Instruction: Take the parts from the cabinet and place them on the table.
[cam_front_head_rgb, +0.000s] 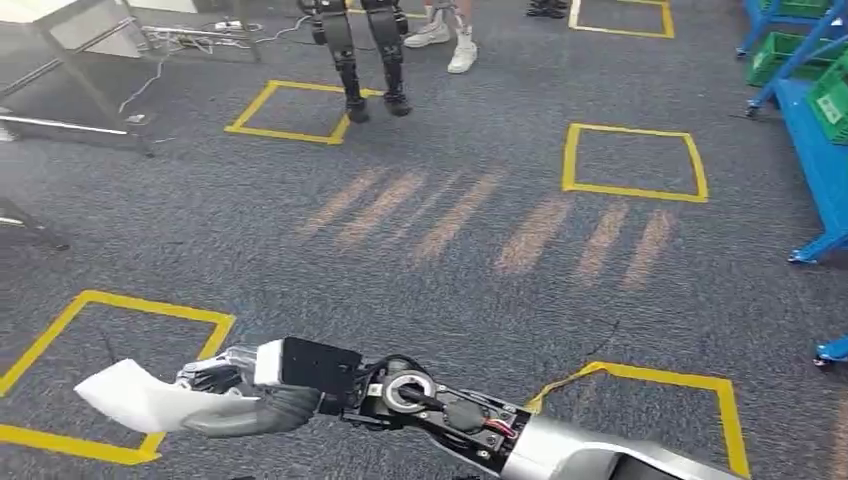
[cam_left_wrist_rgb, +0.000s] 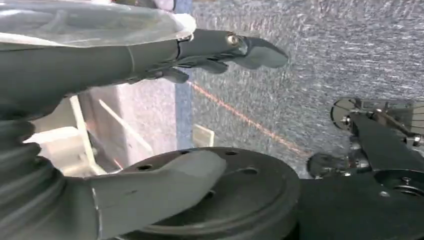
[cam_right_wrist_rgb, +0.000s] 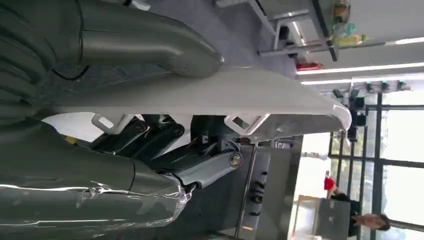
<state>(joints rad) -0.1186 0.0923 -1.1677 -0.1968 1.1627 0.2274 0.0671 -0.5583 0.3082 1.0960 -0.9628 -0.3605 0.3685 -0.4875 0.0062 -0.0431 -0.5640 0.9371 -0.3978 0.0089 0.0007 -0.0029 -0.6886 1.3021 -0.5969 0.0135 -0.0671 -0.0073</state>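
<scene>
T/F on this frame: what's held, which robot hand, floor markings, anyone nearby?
1. The right robot hand holds a white part. True.
2. The part rests on a table. False: it is held above grey carpet.
3. Yellow tape squares mark the floor. True.
4. The left robot hand holds a part too. False: nothing sits between its fingers.
5. A person's white shoes show at the far edge. True.

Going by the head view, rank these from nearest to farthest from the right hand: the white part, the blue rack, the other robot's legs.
1. White part, held in the right hand.
2. Other robot's legs, far ahead, standing by a yellow floor square.
3. Blue rack, far right edge.
</scene>
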